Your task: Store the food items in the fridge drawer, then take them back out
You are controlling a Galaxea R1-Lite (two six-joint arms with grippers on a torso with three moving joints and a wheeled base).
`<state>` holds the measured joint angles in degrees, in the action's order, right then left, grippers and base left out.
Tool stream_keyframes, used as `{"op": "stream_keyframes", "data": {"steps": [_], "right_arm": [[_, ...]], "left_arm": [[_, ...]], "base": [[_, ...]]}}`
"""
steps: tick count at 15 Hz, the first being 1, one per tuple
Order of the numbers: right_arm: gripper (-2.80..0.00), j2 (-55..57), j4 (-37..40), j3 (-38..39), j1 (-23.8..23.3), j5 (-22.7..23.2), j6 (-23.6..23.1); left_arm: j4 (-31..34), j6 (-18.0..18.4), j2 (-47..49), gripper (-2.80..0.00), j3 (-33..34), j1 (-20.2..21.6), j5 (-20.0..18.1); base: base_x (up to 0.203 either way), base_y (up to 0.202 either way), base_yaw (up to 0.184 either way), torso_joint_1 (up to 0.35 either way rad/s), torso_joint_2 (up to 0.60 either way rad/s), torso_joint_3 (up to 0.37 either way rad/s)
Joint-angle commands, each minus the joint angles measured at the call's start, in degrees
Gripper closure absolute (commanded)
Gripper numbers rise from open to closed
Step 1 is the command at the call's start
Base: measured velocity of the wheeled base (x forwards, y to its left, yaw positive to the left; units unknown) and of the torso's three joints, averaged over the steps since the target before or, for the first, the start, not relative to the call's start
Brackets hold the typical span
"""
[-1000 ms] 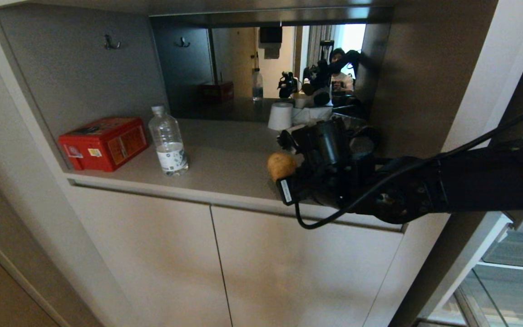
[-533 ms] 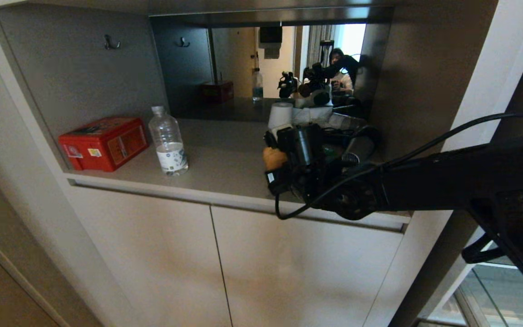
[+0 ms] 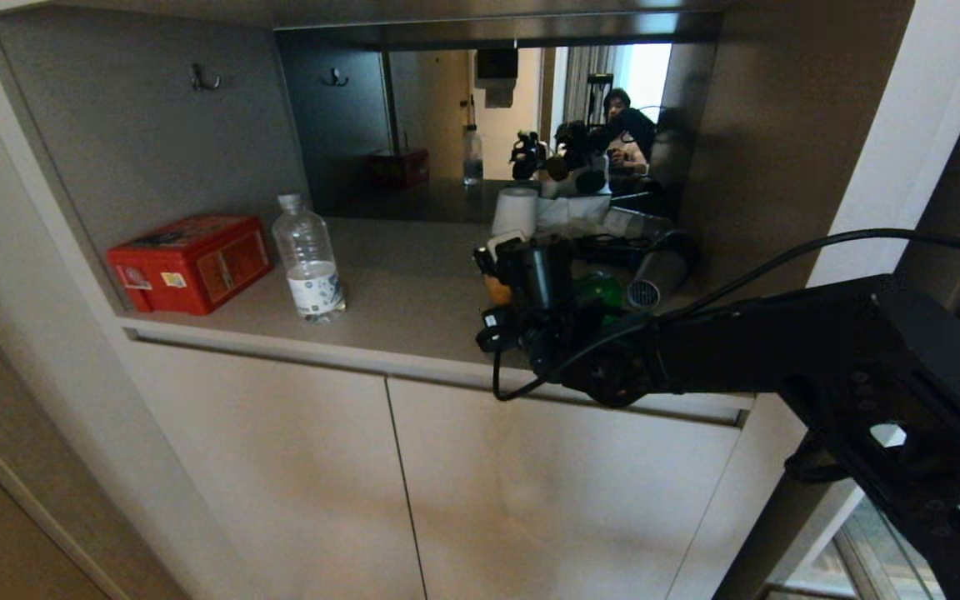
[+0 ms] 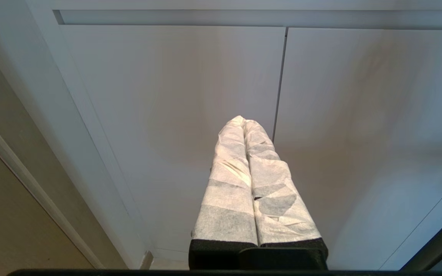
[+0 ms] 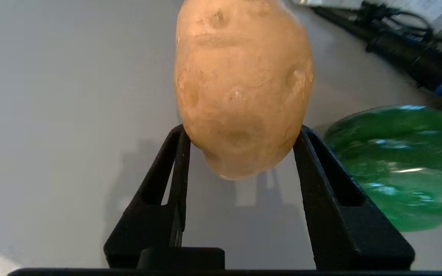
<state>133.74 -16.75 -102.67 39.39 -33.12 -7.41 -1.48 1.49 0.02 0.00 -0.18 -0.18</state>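
Potato sat clamped between the two black fingers of the right tool, held above the grey worktop inside the recessed niche. The right arm reached in from the right side, roughly level, with the wrist angled down toward the surface and a black cable looping over it. The green bell pepper lay on the worktop just beside the tool. Farther left stood a clear water bottle and a red box, well apart from the arm. A white cup stood behind the tool. The left tool hung parked before the cabinet doors, its wrapped fingers pressed together and holding nothing.
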Motion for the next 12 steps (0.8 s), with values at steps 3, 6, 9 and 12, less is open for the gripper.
{"op": "stream_keyframes", "data": {"steps": [3,6,9,12], "right_arm": [[0.00,1.17,-0.21,-0.16,-0.80,-0.19,-0.06],[0.00,0.95,-0.26,0.14,-1.07,-0.28,-0.06],[0.00,0.92,-0.21,0.10,-1.35,-0.36,-0.06],[0.00,1.12,-0.21,-0.07,-1.55,-0.36,-0.15]], "left_arm": [[-0.02,0.01,0.06,0.00,0.62,0.01,0.01],[-0.02,0.01,0.06,0.00,0.62,0.01,0.01],[-0.02,0.01,0.06,0.00,0.62,0.01,0.01],[-0.02,0.01,0.06,0.00,0.62,0.01,0.01]], "base": [[0.000,0.000,0.000,0.000,0.00,0.000],[0.000,0.000,0.000,0.000,0.00,0.000],[0.000,0.000,0.000,0.000,0.00,0.000],[0.000,0.000,0.000,0.000,0.00,0.000]]}}
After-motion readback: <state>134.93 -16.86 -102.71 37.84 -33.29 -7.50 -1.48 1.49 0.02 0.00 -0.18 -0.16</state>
